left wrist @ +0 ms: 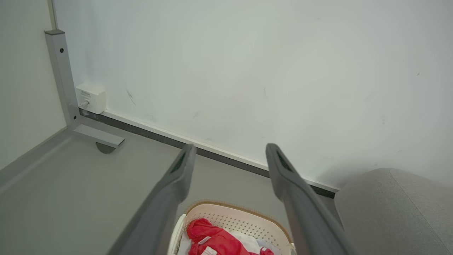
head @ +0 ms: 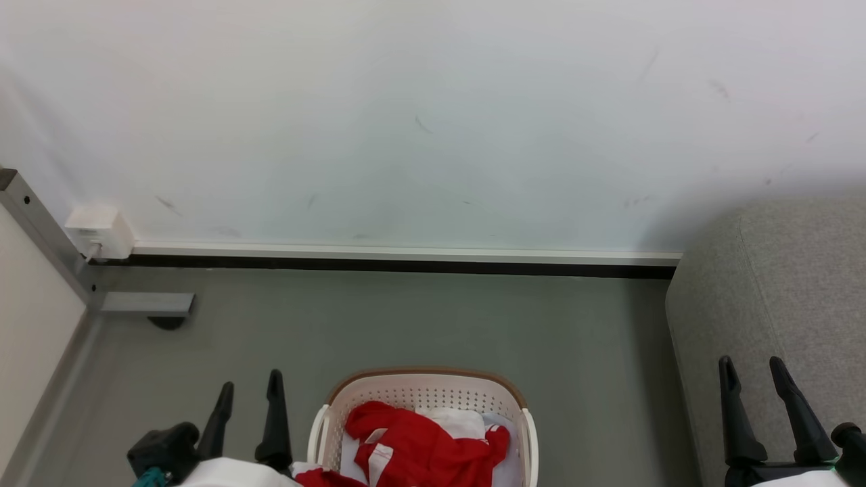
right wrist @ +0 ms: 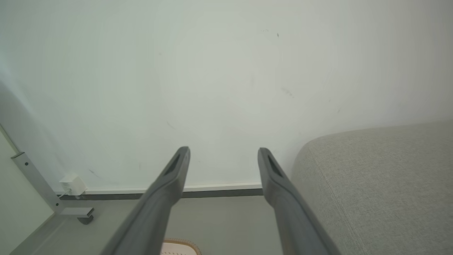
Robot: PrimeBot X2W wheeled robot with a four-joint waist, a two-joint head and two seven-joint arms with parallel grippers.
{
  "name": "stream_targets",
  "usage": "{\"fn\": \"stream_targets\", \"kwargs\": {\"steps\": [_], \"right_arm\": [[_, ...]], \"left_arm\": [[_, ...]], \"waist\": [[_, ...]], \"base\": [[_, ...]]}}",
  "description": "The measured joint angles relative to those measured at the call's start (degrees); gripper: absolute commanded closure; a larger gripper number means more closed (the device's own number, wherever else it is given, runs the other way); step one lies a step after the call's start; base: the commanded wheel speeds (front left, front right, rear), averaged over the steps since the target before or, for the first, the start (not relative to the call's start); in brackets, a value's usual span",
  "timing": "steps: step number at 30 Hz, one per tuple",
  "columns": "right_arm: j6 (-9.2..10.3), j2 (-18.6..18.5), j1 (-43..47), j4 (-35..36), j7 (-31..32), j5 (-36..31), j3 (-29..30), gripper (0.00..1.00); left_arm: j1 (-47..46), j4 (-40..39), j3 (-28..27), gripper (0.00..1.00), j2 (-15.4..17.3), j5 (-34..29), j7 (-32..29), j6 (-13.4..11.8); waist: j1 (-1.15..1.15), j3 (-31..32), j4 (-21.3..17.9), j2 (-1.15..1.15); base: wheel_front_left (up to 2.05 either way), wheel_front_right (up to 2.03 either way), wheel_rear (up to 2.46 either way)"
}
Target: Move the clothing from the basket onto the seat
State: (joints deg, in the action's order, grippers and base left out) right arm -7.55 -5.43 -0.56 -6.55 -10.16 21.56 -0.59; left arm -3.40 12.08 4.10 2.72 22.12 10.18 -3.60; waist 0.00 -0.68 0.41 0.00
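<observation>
Pale scuffed wall and grey floor back your workspace. Seat: grey sofa at your right, with no red on the part in view. Basket: on the floor between your arms, a strip of floor apart from the seat. Clothing: red-and-white heap inside the basket, so judge the task unstarted, with every piece left to move. Left gripper, right gripper: both spread, holding nothing. Grey frame post and white wall box: far left, likely off your path.
</observation>
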Motion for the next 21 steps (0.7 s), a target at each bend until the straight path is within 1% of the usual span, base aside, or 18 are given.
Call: {"fn": "stream_targets", "kwargs": {"steps": [11, 21], "right_arm": [[0.0, 0.23, 0.3, -0.63, -1.53, -4.04, 0.62, 0.0], [0.0, 0.68, 0.63, -0.63, -2.53, -5.37, 1.18, 0.0]], "left_arm": [[0.17, 1.65, -0.65, 0.0, 0.09, -5.5, 1.54, 0.1], [0.25, 2.48, -0.77, 0.0, 0.08, -9.38, 2.53, 0.29]], "waist": [[0.0, -0.17, 0.1, 0.0], [0.0, -0.22, 0.09, 0.0]], "base": [[0.0, 0.0, 0.0], [0.0, 0.0, 0.0]]}}
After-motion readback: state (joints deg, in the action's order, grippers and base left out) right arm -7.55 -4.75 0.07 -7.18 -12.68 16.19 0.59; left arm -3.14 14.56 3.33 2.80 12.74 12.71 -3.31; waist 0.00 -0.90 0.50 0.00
